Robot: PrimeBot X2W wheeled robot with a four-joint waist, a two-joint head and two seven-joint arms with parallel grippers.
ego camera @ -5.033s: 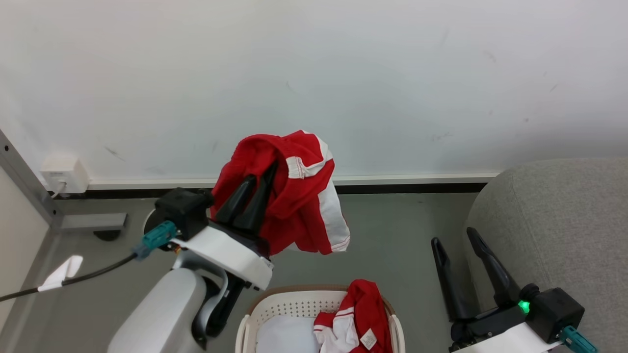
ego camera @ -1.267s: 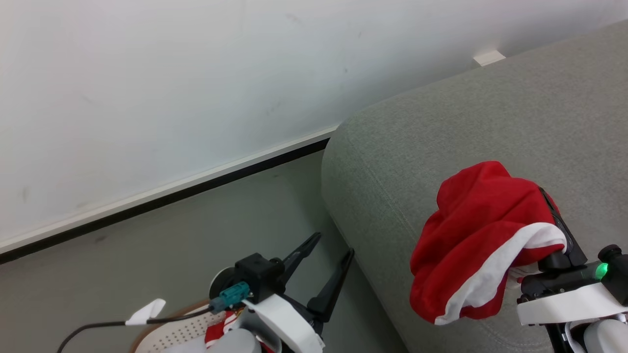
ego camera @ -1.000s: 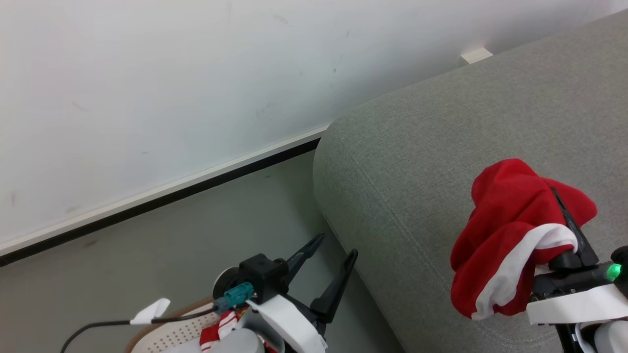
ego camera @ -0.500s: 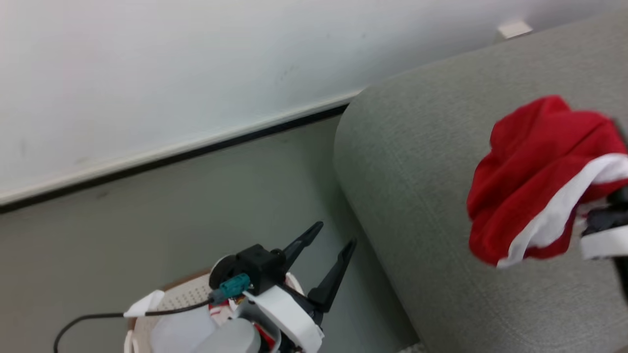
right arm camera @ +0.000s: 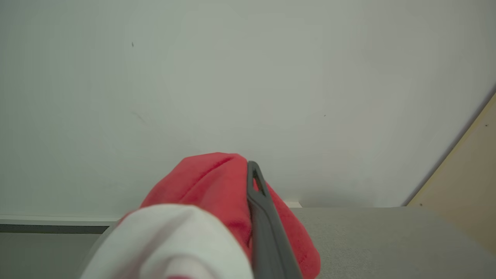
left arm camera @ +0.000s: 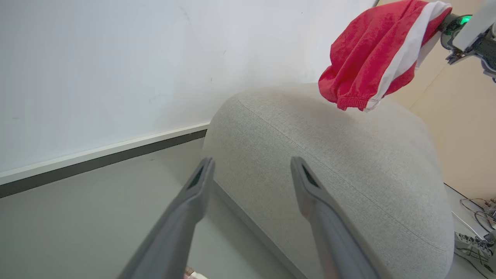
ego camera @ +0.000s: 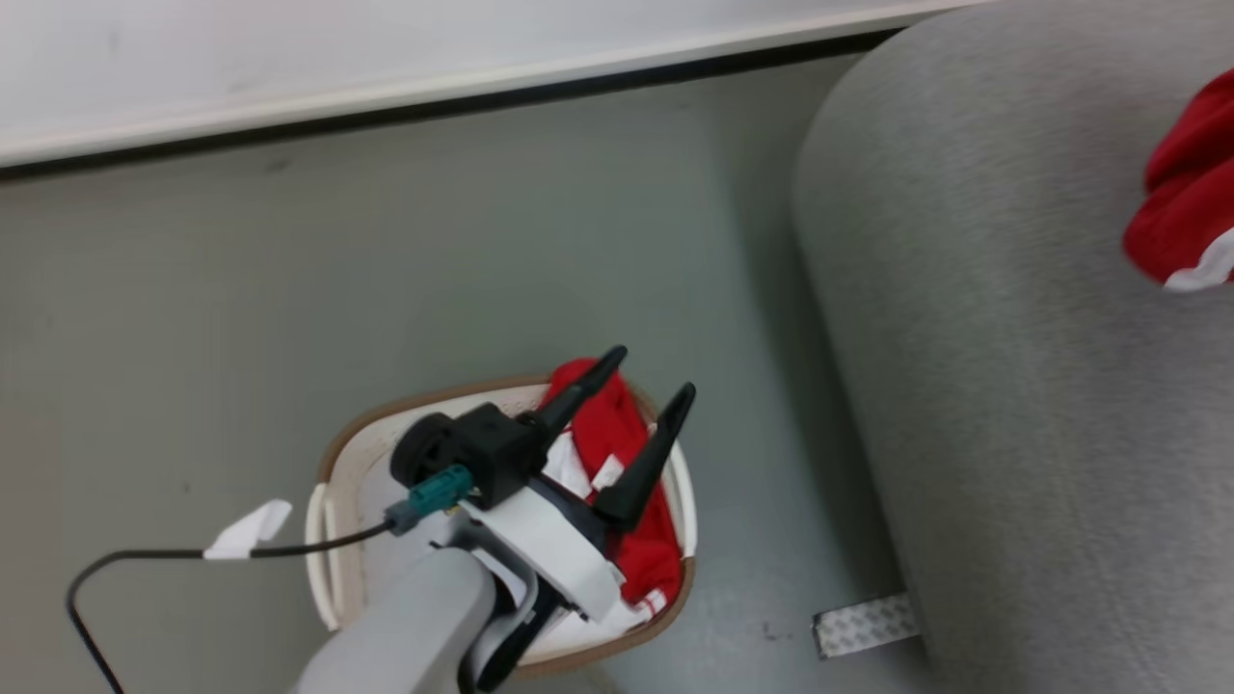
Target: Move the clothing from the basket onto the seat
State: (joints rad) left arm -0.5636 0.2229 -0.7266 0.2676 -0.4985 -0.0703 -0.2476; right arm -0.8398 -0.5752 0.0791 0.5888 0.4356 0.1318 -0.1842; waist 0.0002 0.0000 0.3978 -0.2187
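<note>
Lower left: brown-rimmed white basket half hidden behind left tool, fingers spread, empty; red clothing inside, partly covered. Smooth grey floor, white wall strip on top. Right: rounded woven grey seat. Upper right edge: second red garment cut off, pinched by right tool, over seat.

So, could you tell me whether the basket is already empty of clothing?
No, a red garment lies in the basket, beneath the open left gripper.

Red-and-white clothing; grey seat
</note>
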